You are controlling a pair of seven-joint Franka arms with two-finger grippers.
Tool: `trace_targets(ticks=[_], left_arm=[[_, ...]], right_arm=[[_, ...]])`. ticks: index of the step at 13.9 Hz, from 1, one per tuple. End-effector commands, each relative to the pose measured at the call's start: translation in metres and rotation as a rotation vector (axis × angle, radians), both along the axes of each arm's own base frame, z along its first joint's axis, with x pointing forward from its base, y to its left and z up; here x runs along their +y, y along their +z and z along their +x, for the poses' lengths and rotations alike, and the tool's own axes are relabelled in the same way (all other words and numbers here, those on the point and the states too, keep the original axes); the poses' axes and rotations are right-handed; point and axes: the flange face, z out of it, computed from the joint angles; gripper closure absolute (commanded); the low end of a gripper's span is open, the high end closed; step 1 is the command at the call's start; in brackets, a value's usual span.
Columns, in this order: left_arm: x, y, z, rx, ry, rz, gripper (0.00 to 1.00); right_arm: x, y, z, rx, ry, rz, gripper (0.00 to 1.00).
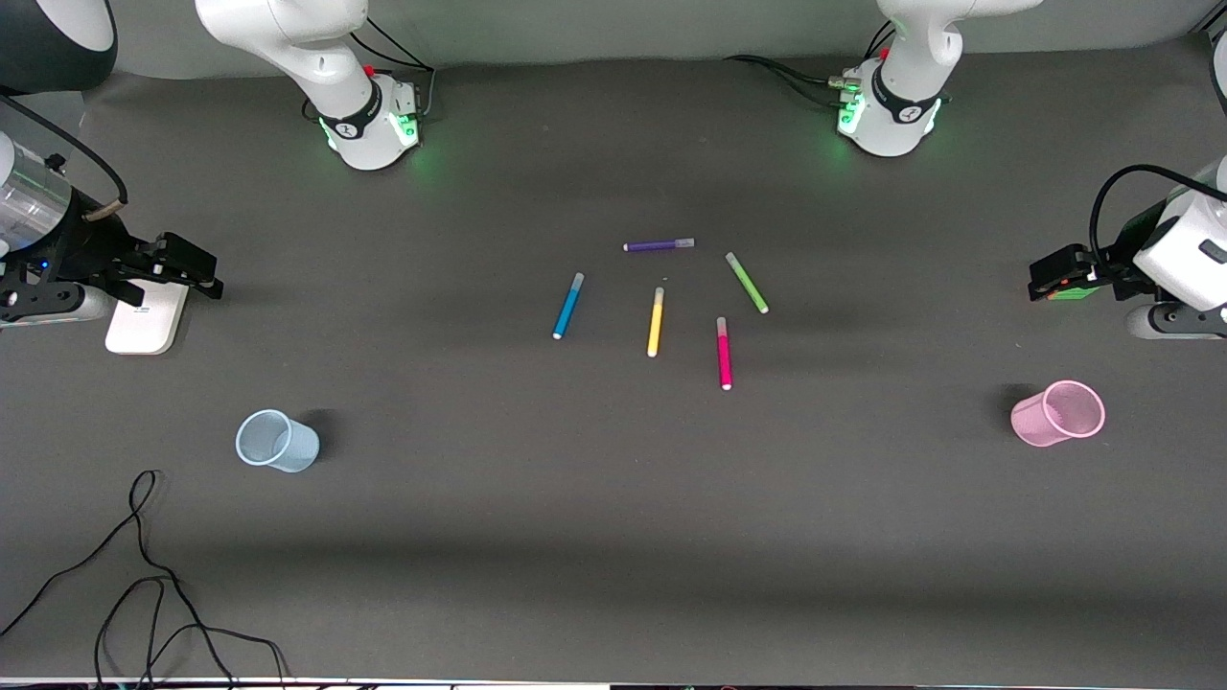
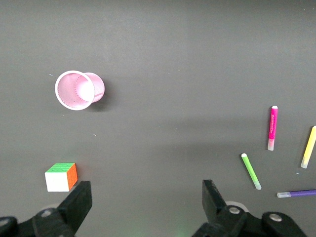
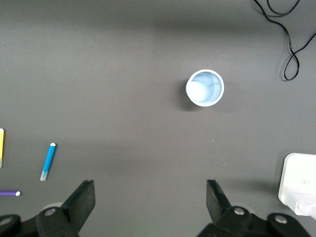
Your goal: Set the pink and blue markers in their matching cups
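Note:
The blue marker (image 1: 567, 306) and the pink marker (image 1: 724, 354) lie flat mid-table among other pens. The pale blue cup (image 1: 277, 441) stands toward the right arm's end and the pink cup (image 1: 1057, 413) toward the left arm's end, both nearer the front camera than the pens. My right gripper (image 1: 206, 273) hangs open and empty at its end of the table. Its wrist view shows the blue cup (image 3: 205, 88) and blue marker (image 3: 48, 161). My left gripper (image 1: 1043, 278) is open and empty at its end. Its wrist view shows the pink cup (image 2: 79, 89) and pink marker (image 2: 272, 128).
A yellow pen (image 1: 656, 322), a green pen (image 1: 747, 282) and a purple pen (image 1: 659, 245) lie beside the markers. A white block (image 1: 146, 318) sits under the right gripper. A colour cube (image 2: 61, 177) sits under the left gripper. A black cable (image 1: 144, 575) lies near the front edge.

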Motion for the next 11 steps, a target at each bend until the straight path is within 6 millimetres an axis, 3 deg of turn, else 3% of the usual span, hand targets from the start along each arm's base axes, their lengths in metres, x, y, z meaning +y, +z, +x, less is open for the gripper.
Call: trace_targets(ticks=[1,6,9,11], left_arm=[[0.001,0.002,-0.008,-0.003,-0.009,-0.011,0.00],[0.001,0.002,-0.008,0.001,-0.007,-0.011,0.01],[-0.004,0.002,-0.010,0.012,-0.015,-0.011,0.01],[-0.010,0.001,-0.010,0.017,-0.012,-0.009,0.01]], right_arm=[[0.003,0.002,0.001,0.007,-0.009,-0.004,0.00],[0.005,-0.002,0.002,0.015,-0.006,-0.003,0.00],[0.023,-0.029,0.010,0.075,0.020,-0.005,0.00],[0.047,-0.063,0.018,0.159,0.042,0.022,0.00]])
